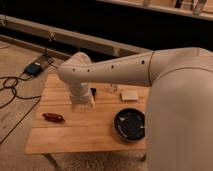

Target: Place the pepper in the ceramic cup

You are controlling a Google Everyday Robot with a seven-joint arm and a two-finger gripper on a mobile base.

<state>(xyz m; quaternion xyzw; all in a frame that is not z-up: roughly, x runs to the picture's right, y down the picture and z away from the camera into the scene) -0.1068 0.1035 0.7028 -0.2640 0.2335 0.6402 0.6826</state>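
The pepper (52,117), small, glossy and dark red, lies on the left part of the wooden table (85,132). My gripper (83,104) hangs at the end of the white arm, a short way right of and behind the pepper, apart from it. It stands open with nothing in it. A rectangular block (129,95), pale and low, sits near the table's far edge, right of the gripper.
A wide black bowl (130,125) rests at the front right of the table. A black phone (93,92) and a small clear glass (114,89) lie by the far edge. Cables and a blue box (34,68) are on the floor to the left.
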